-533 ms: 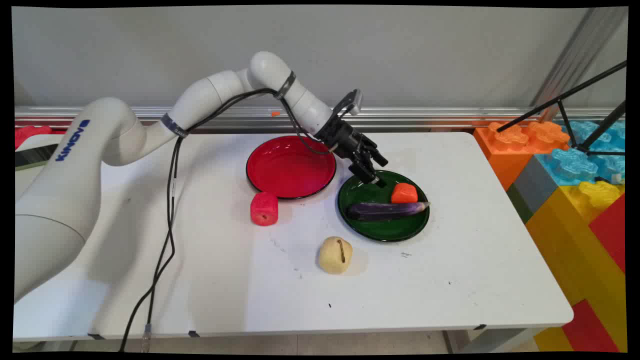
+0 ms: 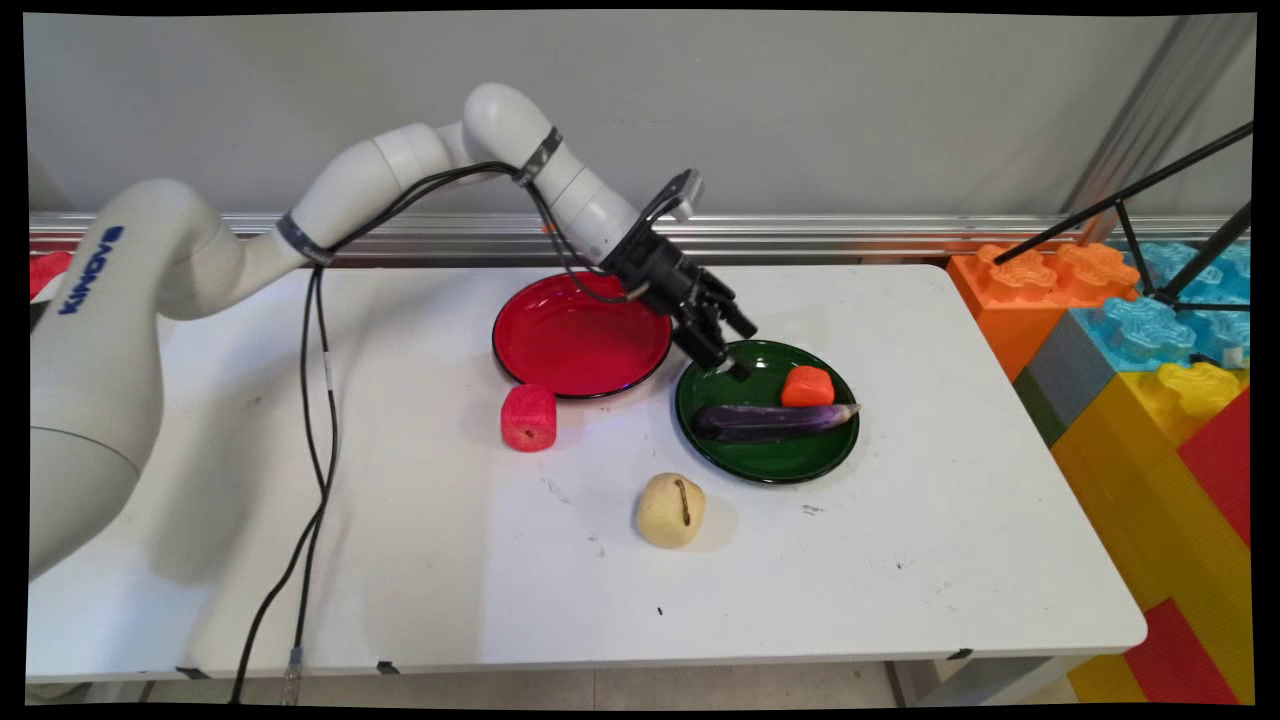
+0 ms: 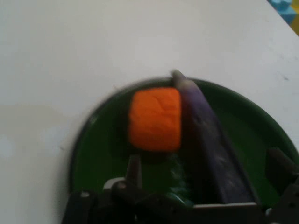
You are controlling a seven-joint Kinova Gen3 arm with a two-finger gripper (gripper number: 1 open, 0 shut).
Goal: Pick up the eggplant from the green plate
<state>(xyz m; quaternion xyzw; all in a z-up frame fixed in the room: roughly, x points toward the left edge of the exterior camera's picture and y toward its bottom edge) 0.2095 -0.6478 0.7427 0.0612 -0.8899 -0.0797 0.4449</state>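
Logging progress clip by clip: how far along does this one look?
Apparently done: the orange piece and the eggplant lie on the green plate. In hand: nothing; the gripper hovers over that plate's edge, fingers open. Possibly left: the red plate holds nothing, while the red piece and the tan potato sit on the table.

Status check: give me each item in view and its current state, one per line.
tool: open, empty, above the green plate's left rim
green plate: holds two items
orange block: on green plate, touching the eggplant
eggplant: lying flat on green plate
red plate: empty
red block: on table
potato: on table
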